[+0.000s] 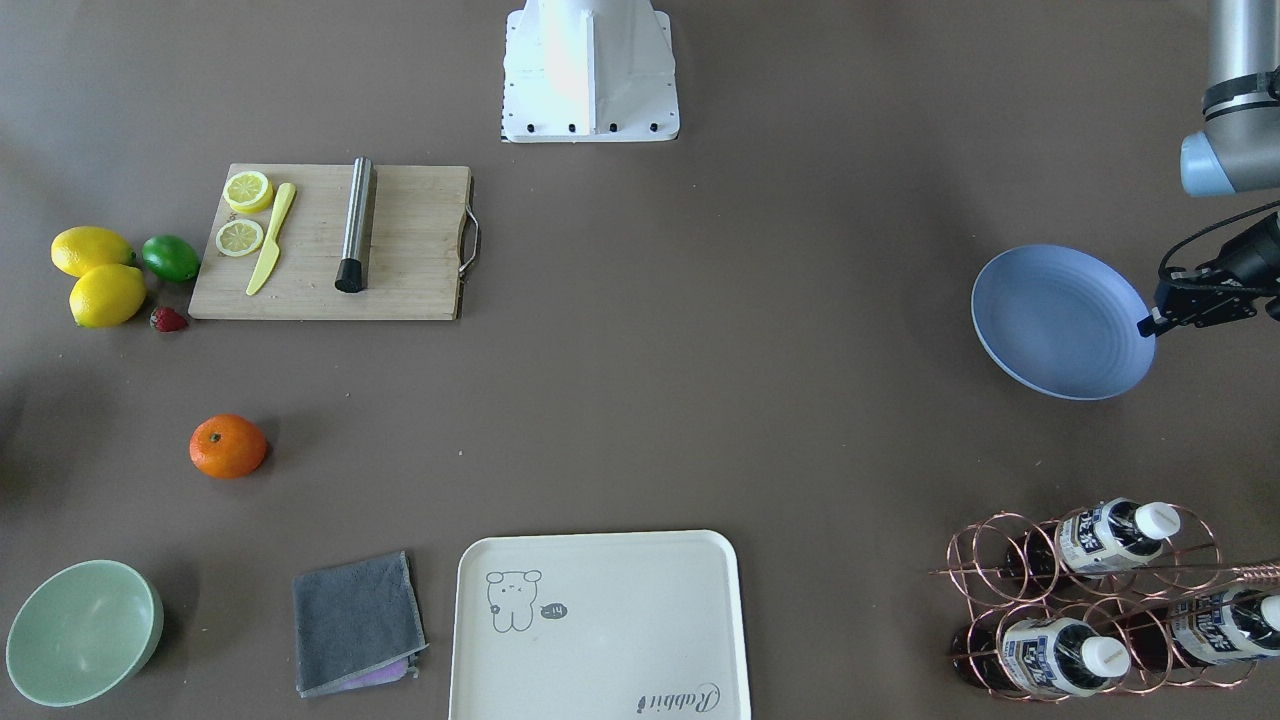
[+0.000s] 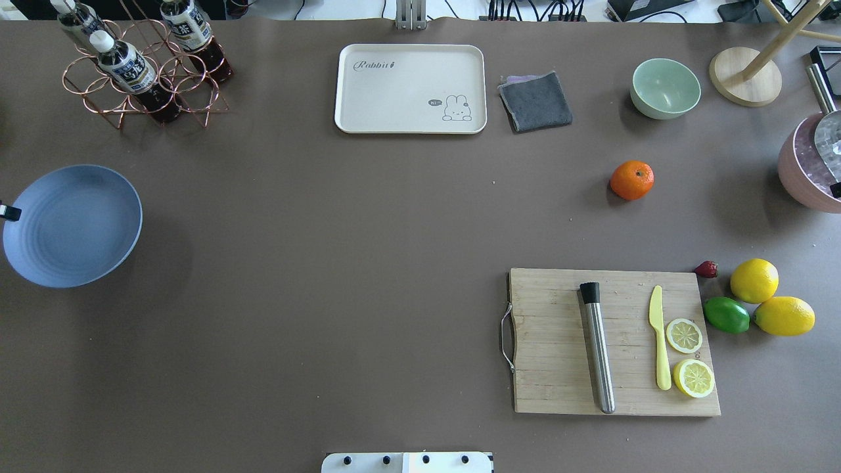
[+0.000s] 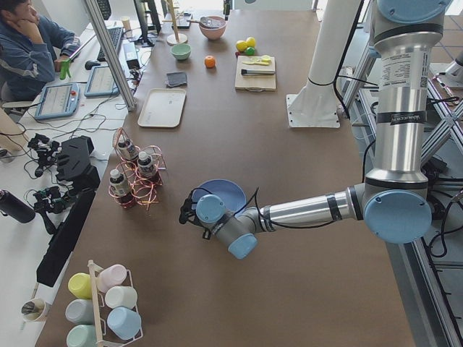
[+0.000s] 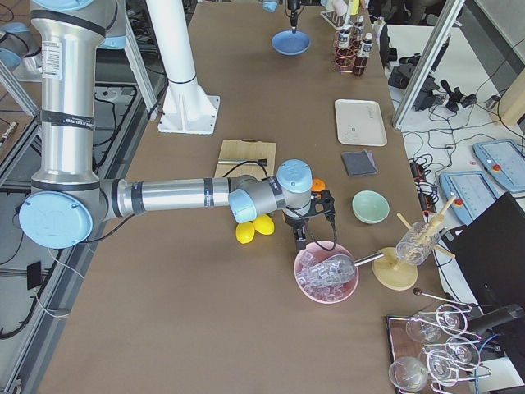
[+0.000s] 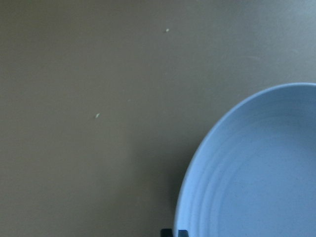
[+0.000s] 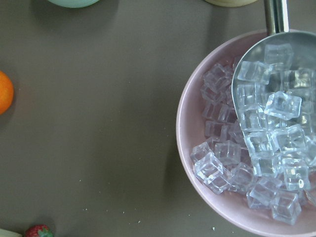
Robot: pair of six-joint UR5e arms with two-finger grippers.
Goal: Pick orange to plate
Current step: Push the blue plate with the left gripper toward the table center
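The orange [image 1: 228, 446] lies alone on the brown table, also seen from overhead [image 2: 632, 179], far from the plate. The pale blue plate [image 1: 1060, 320] is at the opposite end of the table [image 2: 72, 225]. Its wide soft shadow suggests it is slightly raised. My left gripper [image 1: 1150, 325] is shut on the plate's outer rim. In the left wrist view the dark fingertips [image 5: 168, 232] straddle that rim [image 5: 197, 163]. My right gripper [image 4: 299, 240] hovers beside a pink ice bowl, and it is open. The orange [image 6: 4, 92] sits at the right wrist view's left edge.
A wooden board [image 2: 565, 341] carries a steel muddler, a yellow knife and lemon slices. Lemons [image 2: 754, 280], a lime [image 2: 726, 315] and a strawberry lie beside it. A cream tray [image 2: 368, 98], grey cloth [image 2: 535, 100], mint bowl [image 2: 665, 88], bottle rack [image 2: 141, 79] and pink ice bowl [image 6: 190, 128] stand along the table's far side.
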